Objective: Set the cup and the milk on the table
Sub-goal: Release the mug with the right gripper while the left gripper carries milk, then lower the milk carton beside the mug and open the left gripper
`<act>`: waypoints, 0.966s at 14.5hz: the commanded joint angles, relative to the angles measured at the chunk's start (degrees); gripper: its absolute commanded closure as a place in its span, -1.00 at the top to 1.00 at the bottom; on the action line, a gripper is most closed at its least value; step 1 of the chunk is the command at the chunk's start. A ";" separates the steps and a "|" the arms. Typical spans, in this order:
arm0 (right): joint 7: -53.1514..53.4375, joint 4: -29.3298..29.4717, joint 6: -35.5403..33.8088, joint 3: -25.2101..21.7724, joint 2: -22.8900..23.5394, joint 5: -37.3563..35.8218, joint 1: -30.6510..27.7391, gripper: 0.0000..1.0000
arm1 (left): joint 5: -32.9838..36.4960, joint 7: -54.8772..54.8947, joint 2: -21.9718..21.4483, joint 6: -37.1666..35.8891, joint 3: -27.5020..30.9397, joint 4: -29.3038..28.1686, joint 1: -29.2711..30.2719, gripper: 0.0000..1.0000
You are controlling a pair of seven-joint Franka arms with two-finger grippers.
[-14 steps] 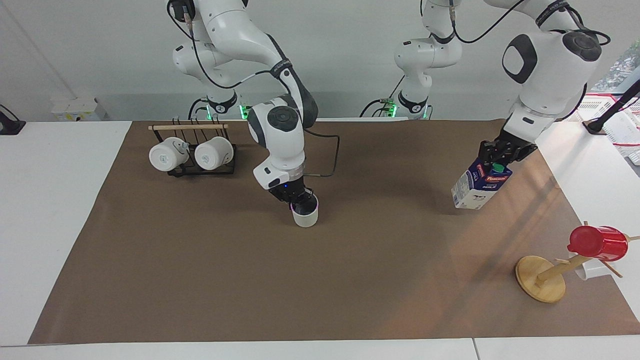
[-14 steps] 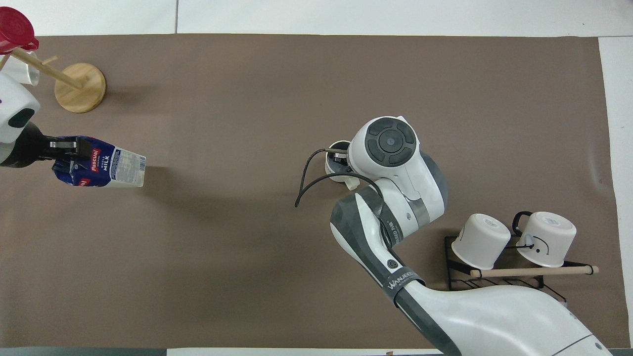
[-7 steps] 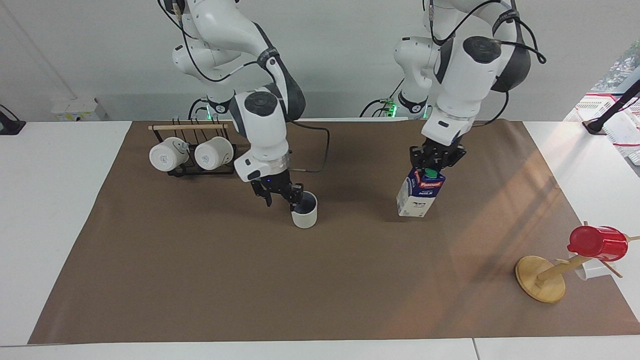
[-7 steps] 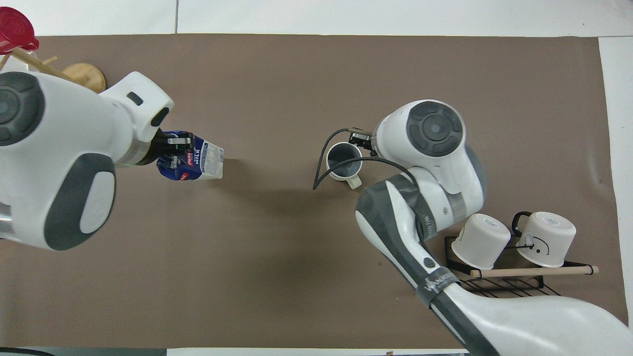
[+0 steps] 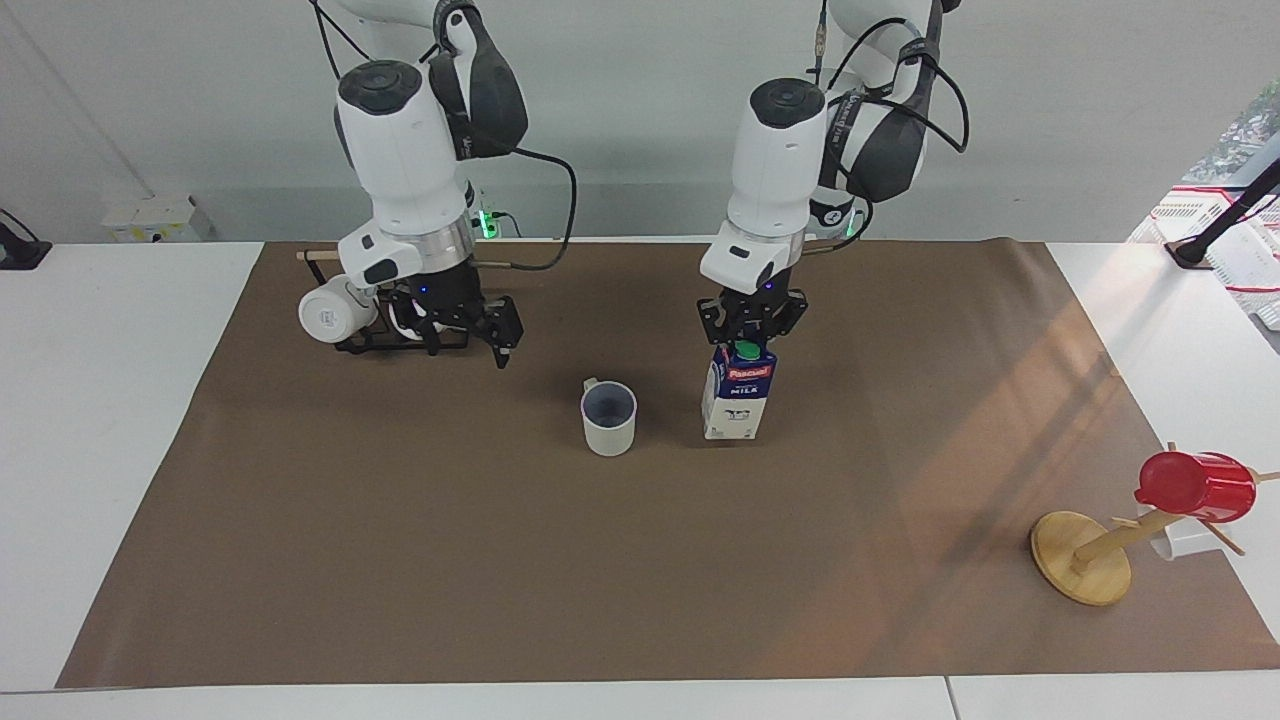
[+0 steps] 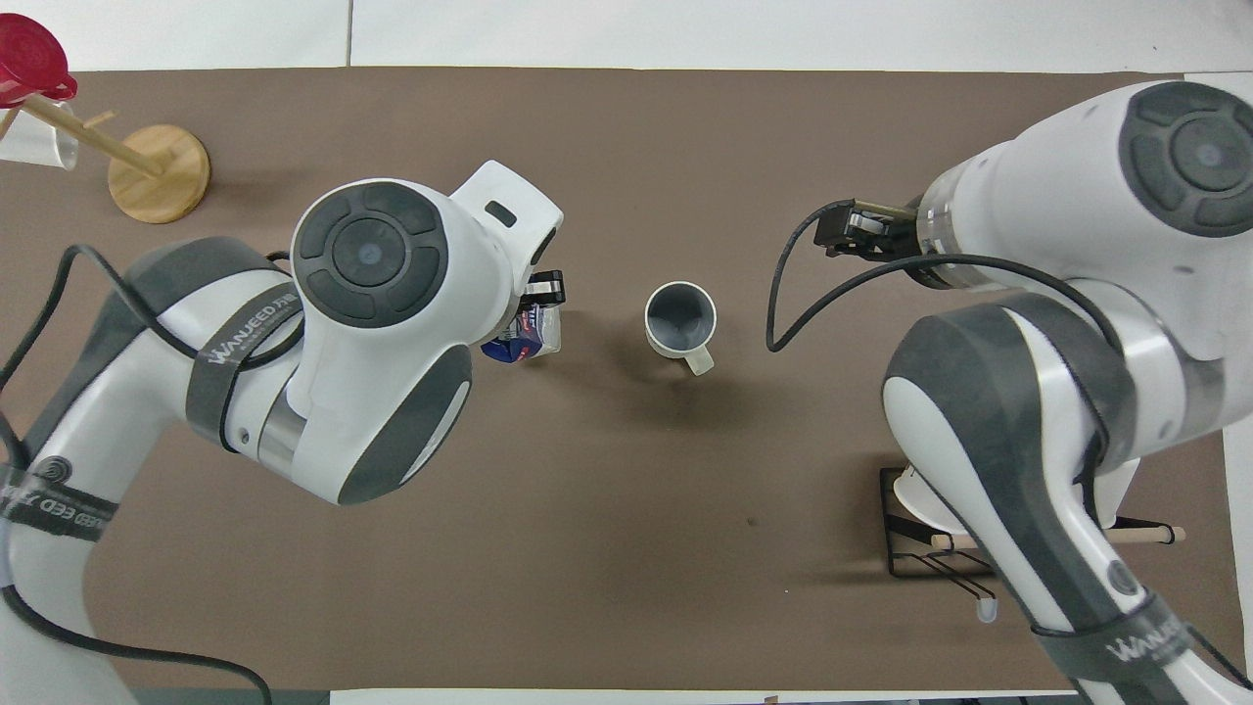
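Note:
The off-white cup with a grey-blue inside stands upright and free on the brown paper of the table; it also shows in the overhead view, handle toward the robots. The milk is held upright in the air beside it, toward the left arm's end; in the overhead view only a part of the milk shows under the arm. My left gripper is shut on the carton's top ridge, above the green cap. My right gripper is open and empty, raised over the paper between the cup and the mug rack; it also shows in the overhead view.
A black wire rack with white mugs stands near the right arm's base, partly hidden by that arm. A wooden mug tree with a red cup stands at the left arm's end, farther from the robots.
My right gripper let go of the cup, rose and drew back toward the rack. My left gripper carried the milk in beside the cup and still holds it above the paper.

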 commanded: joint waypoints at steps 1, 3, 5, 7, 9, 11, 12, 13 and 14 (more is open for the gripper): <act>-7.00 -0.53 -5.20 0.38 -4.54 0.11 -5.07 1.00 | 2.87 -4.59 4.99 -0.68 1.00 4.96 -3.70 -1.00; -9.64 -0.19 -9.15 0.21 -6.66 0.11 -7.45 1.00 | 3.67 -5.91 6.31 -0.50 1.00 5.31 -5.19 -1.00; -14.54 1.39 -13.80 -0.06 -7.28 0.28 -10.44 1.00 | 3.76 -7.14 7.89 -0.76 1.00 7.59 -6.52 -1.00; -18.17 2.54 -17.51 -0.23 -7.19 0.28 -11.24 1.00 | 3.76 -7.50 8.42 -0.76 1.00 7.86 -7.22 -1.00; -18.88 3.33 -19.18 -0.41 -7.19 0.19 -12.64 1.00 | 3.67 -7.67 9.30 -0.76 1.00 7.95 -7.93 -1.00; -22.47 5.25 -22.43 -0.67 -6.85 0.11 -14.49 1.00 | 3.76 -7.67 9.65 -0.85 1.00 8.13 -8.02 -1.00; -23.71 5.88 -22.79 -0.67 -6.58 0.11 -15.54 1.00 | 3.76 -7.67 9.65 -1.11 1.00 8.13 -7.93 -1.00; -23.80 5.88 -22.53 -0.67 -6.58 0.11 -16.42 1.00 | 3.76 -7.67 9.65 -1.46 1.00 8.13 -7.93 -1.00; -23.81 5.79 -22.36 -0.59 -6.58 0.11 -17.12 1.00 | 3.85 -7.67 9.57 -1.64 1.09 8.04 -7.93 -1.00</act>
